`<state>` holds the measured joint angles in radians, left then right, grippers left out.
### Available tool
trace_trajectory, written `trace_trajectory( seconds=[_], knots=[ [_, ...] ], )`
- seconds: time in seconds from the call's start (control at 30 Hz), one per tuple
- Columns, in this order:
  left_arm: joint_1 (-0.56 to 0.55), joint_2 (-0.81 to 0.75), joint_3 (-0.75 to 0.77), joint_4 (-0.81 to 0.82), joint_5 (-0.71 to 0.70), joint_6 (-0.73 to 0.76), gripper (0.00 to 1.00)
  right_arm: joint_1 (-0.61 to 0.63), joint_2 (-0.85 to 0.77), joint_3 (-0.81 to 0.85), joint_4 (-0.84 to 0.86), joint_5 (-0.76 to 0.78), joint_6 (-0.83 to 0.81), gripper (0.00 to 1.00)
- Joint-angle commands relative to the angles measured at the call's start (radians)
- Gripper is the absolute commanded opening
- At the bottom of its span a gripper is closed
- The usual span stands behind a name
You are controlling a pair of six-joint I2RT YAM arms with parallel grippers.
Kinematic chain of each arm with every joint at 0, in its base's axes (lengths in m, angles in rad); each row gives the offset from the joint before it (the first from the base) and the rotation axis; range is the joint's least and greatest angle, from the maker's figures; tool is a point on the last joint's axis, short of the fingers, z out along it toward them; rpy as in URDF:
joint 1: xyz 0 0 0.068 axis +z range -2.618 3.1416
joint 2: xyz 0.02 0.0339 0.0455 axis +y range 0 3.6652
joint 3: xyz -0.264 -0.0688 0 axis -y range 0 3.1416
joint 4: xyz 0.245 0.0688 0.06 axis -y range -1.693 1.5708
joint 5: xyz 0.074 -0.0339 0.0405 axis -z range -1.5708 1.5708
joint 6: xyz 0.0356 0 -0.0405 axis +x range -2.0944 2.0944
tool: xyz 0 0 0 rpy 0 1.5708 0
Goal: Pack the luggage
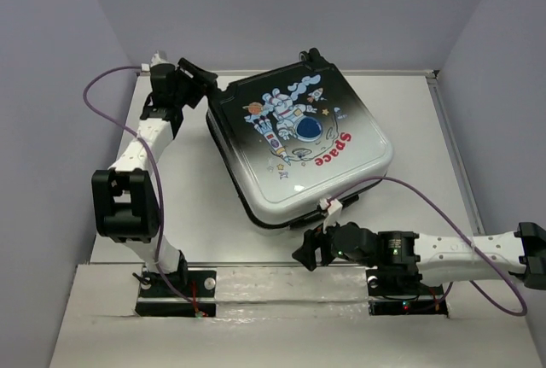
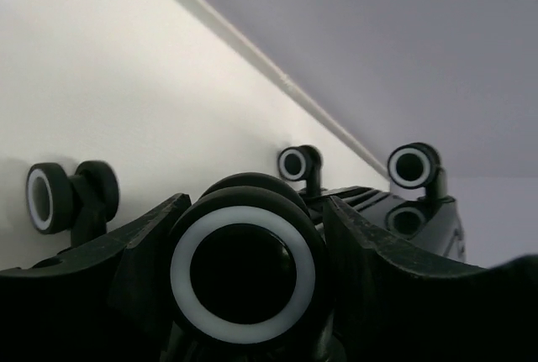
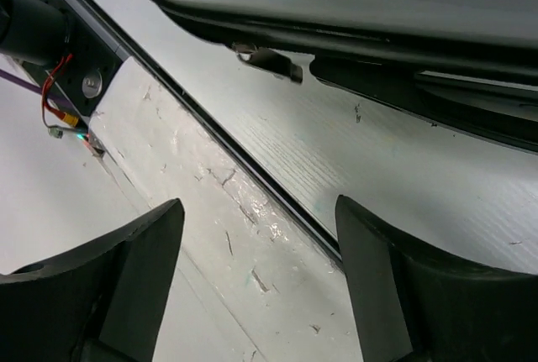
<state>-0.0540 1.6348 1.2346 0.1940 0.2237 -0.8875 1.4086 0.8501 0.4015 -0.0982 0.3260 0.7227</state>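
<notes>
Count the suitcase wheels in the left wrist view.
4 wheels: one at far left, one big and closest at bottom centre, two smaller ones farther back, at centre and at right. Others may be hidden.

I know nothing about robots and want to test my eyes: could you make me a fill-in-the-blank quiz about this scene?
The suitcase lies on the table with its lid ____. The left tool has a suitcase ____ between its fingers. The right tool is open and holds ____. Missing words: closed; wheel; nothing.
</notes>
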Motion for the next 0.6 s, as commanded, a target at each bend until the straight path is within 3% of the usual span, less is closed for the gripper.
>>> trace_trajectory(
  seconds=[0.0, 0.13, 0.3, 0.57],
  knots=[
    [-0.014, -0.204, 0.239, 0.262, 0.063, -0.013, 0.06, 0.000, -0.020, 0.036, 0.017, 0.022, -0.008, 0.80],
    [-0.026, -0.179, 0.315, 0.142, 0.045, 0.028, 0.06, 0.000, -0.013, 0.042, 0.008, 0.050, -0.008, 0.84],
    [-0.021, -0.228, 0.168, 0.173, 0.040, 0.007, 0.06, 0.000, -0.002, 0.046, -0.011, 0.054, 0.007, 0.84],
    [0.006, -0.222, 0.106, 0.056, 0.003, 0.093, 0.06, 0.000, -0.028, 0.033, -0.037, 0.068, 0.027, 0.85]
  ],
)
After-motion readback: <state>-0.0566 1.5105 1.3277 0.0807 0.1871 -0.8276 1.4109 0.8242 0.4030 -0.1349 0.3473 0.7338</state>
